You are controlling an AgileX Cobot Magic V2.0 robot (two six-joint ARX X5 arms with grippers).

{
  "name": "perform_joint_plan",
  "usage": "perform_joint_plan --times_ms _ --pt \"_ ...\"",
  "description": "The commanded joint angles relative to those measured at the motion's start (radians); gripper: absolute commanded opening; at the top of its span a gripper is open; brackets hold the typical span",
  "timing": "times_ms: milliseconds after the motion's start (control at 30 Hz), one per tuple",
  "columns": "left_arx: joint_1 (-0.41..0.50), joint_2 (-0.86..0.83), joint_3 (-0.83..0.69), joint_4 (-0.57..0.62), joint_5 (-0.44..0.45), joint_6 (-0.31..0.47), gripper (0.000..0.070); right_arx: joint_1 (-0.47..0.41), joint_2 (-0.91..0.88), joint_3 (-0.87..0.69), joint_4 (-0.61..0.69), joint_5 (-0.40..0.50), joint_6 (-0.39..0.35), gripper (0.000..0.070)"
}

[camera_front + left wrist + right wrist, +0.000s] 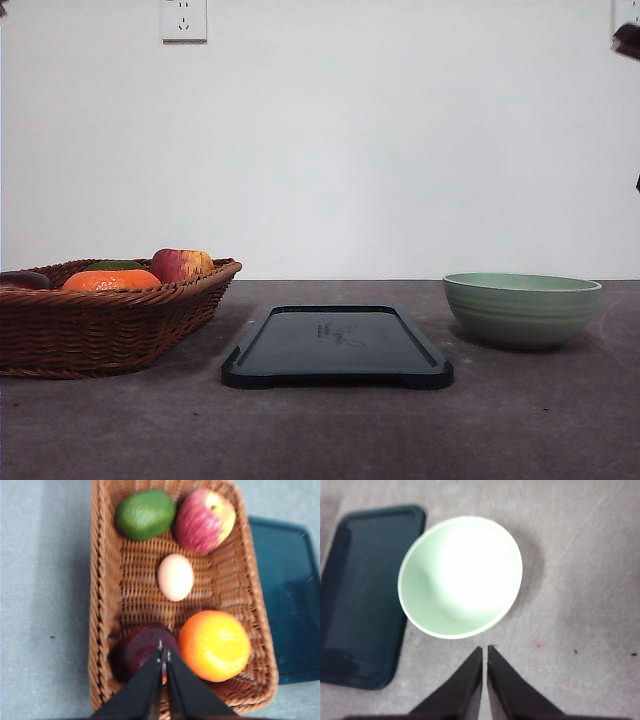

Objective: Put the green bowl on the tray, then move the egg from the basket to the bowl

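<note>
On the bench, front view: basket (105,315) sits at the left edge, tray (337,346) lies flat mid-bench, green bowl (521,309) stands upright toward the right edge, on the bench surface and not on the tray, with a clear gap between the two. Bowl looks empty in the right wrist view (460,576), though its interior is washed out by glare, so I can't be fully sure of that. Tray (362,592) lies beside it there, partly hidden by the rim. Egg (175,577) is in the basket (105,605), roughly at the middle of the woven floor, touching none of the fruit. Around it: a green avocado-like fruit (145,514) and a red apple (204,520) at one end, an orange (215,645) and a dark purple fruit (142,650) at the other end. Tray edge (285,600) shows just beside the basket's long side. Left gripper (164,655) hangs above the basket over the dark purple fruit, fingers (145,690) pressed together, holding nothing. Right gripper (484,652) hangs over bare bench just beside the bowl rim, fingers (510,690) together too, nothing between them. In the front view only the orange (111,280), apple (180,264) and a bit of the green and purple fruit rise above the basket rim.
</note>
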Motion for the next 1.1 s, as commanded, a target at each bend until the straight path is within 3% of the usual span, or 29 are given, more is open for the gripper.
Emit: perform_joint_plan --times_ms 0,67,167,233,600,867,1067 --pt "-0.004 0.008 0.024 0.005 0.009 0.03 0.0002 0.003 0.012 0.02 0.003 -0.006 -0.04 0.0009" --pt "-0.004 0.009 0.024 0.006 0.009 0.045 0.0065 0.003 0.013 0.021 0.002 -0.006 -0.066 0.0039" --pt "-0.004 0.009 0.024 0.006 0.009 0.049 0.0288 0.003 0.013 0.021 0.002 -0.006 -0.07 0.0245" --pt "-0.004 0.009 0.024 0.004 0.009 0.048 0.0322 0.003 0.013 0.021 0.002 -0.006 -0.069 0.0301" --pt "-0.004 0.009 0.024 0.005 0.009 0.043 0.0316 0.002 0.111 0.154 -0.109 0.009 -0.039 0.03" --pt "-0.004 0.008 0.024 0.005 0.009 0.043 0.0315 0.002 0.341 0.373 -0.25 0.01 -0.101 0.03" --pt "-0.004 0.009 0.024 0.006 0.009 0.043 0.0315 0.003 0.509 0.482 -0.27 0.042 -0.139 0.0299"
